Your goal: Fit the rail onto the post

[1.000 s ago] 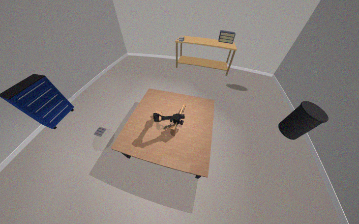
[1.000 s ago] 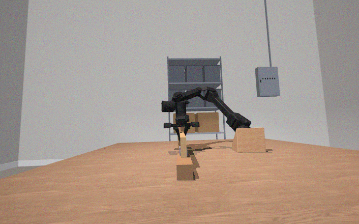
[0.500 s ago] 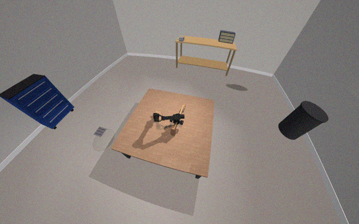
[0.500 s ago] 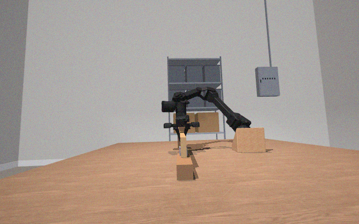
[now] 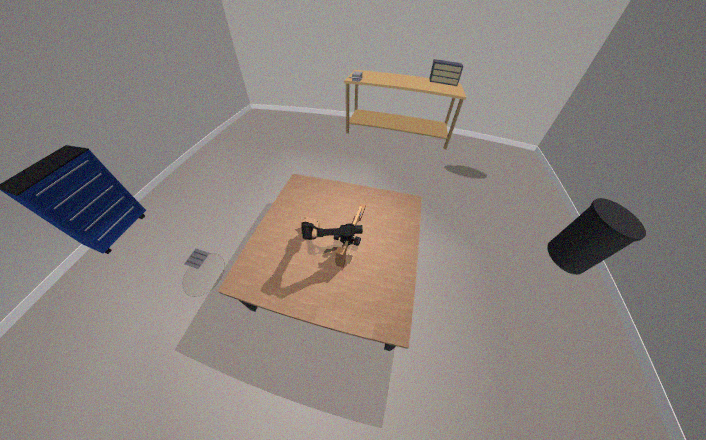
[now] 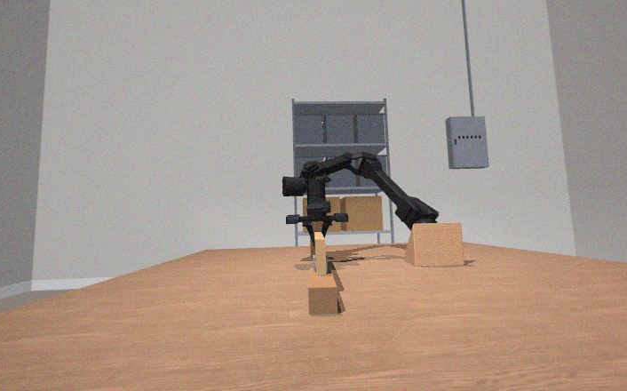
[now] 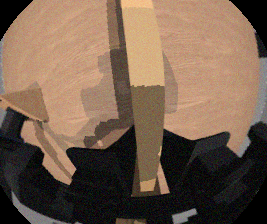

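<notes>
The long wooden rail (image 5: 359, 215) (image 6: 321, 255) (image 7: 146, 65) runs from my gripper to the low footboard block (image 6: 322, 300). Its far end stands over the back of that block; the bracket there is mostly hidden. My gripper (image 6: 318, 235) (image 7: 143, 126) points down and is shut on the rail near its near end, with a finger on each side. The wooden post (image 6: 312, 249) stands behind the gripper in the exterior view, mostly covered by the fingers and rail. The pegs and holes are hidden, so I cannot tell whether the rail end touches the post or is exactly level.
A larger wooden block (image 6: 437, 244) with a sloped side stands in front of my arm's base. The wooden table (image 5: 377, 295) carries everything. A shelf rack (image 6: 338, 146), a workbench (image 5: 404, 83) and a dark cylinder (image 5: 590, 238) are off the table.
</notes>
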{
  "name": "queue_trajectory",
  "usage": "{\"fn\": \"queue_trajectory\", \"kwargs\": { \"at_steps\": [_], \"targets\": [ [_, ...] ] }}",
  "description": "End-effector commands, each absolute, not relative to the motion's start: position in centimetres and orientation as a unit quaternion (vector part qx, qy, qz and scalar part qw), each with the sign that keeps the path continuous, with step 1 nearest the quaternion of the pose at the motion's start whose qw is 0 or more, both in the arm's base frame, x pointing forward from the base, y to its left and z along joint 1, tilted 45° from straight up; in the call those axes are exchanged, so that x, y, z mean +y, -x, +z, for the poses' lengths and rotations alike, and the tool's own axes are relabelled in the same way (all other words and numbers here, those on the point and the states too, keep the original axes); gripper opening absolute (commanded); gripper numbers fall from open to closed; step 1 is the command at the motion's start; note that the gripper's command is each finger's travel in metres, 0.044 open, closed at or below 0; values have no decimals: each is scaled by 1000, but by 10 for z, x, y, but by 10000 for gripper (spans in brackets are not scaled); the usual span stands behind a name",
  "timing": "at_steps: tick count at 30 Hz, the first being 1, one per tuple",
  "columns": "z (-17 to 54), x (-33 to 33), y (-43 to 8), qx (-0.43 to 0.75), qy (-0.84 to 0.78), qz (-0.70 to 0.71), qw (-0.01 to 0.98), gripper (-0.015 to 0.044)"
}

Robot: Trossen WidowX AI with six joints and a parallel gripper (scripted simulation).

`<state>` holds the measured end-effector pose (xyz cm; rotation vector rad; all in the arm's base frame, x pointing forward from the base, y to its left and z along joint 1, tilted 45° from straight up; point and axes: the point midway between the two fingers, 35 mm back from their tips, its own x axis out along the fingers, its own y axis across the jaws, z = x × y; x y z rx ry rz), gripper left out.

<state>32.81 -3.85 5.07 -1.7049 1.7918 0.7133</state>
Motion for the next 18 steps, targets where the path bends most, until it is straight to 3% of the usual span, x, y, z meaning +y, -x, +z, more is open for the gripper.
{"fn": "queue_trajectory", "kwargs": {
  "at_steps": [1, 18],
  "targets": [
    [53, -38, -328, 666, 638, 266, 280, 0],
    [58, -41, -329, 666, 638, 266, 280, 0]
  ]
}}
